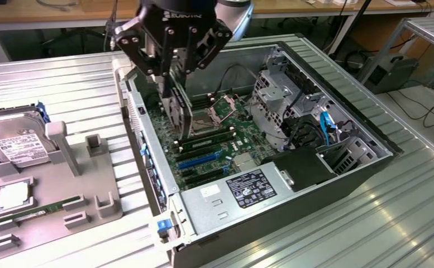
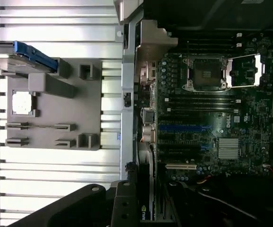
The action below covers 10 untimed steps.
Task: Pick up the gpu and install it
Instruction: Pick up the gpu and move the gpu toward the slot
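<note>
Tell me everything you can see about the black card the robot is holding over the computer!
The gpu is a thin, flat, dark card. The gripper pinches its top edge, so it hangs upright inside the open computer case, above the green motherboard, near the case wall on the exterior view's left. Whether its lower edge touches a slot cannot be told. The wrist view shows a small green mark on it.

black gpu (image 1: 178, 114) hangs upright – edge down – above the motherboard (image 1: 238, 127).
</note>
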Each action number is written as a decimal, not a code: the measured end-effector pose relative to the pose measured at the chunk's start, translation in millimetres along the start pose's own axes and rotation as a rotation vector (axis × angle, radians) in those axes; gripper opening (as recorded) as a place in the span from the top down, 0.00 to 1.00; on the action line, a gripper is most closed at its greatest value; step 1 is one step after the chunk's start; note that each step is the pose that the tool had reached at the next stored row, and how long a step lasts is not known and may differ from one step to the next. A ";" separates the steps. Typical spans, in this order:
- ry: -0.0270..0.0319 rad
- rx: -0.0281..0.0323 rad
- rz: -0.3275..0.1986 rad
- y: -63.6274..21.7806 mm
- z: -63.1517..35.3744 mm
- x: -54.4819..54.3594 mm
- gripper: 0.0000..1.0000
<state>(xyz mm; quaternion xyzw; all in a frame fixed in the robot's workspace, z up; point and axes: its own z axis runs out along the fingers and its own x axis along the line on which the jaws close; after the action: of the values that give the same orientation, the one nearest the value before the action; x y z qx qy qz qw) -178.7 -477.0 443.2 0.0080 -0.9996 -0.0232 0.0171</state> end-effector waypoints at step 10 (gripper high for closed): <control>0.0008 0.0026 0.000 -1.7 20.4 -56.7 0.74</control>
<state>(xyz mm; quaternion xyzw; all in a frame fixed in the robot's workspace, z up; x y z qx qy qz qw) -122.7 -476.8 420.8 0.0079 -0.9996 -0.0219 0.0175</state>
